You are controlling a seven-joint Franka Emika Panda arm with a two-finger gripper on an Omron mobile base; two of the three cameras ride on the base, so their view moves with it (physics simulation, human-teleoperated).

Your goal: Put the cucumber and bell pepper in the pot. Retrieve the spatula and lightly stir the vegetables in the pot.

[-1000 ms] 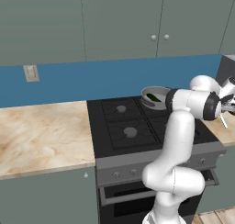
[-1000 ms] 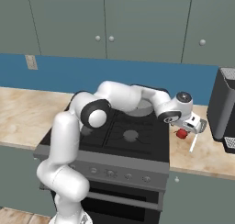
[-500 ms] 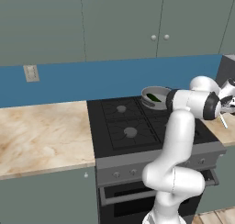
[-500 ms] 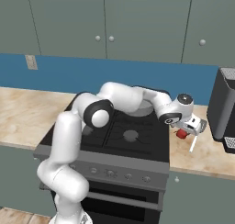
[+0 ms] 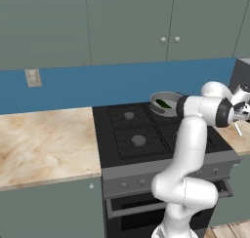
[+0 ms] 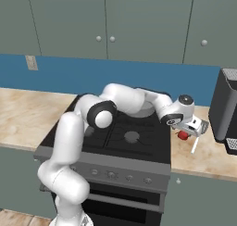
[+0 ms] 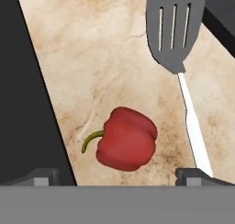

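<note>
Red pepper (image 7: 126, 139) lies on the marble counter (image 7: 92, 58) between my wide-spread jaws (image 7: 121, 175), stem toward the stove (image 7: 23, 103). The spatula (image 7: 181, 58) lies just beside it. What seems the cucumber (image 5: 162, 104) rests inside the pot (image 5: 166, 103) on the rear burner.

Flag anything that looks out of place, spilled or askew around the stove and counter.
Nothing stands out. The bell pepper lies on its side on the marble counter beside the spatula, neither damaged. The cucumber already sits in the pot on the stove. The gripper hangs open over the pepper.
</note>
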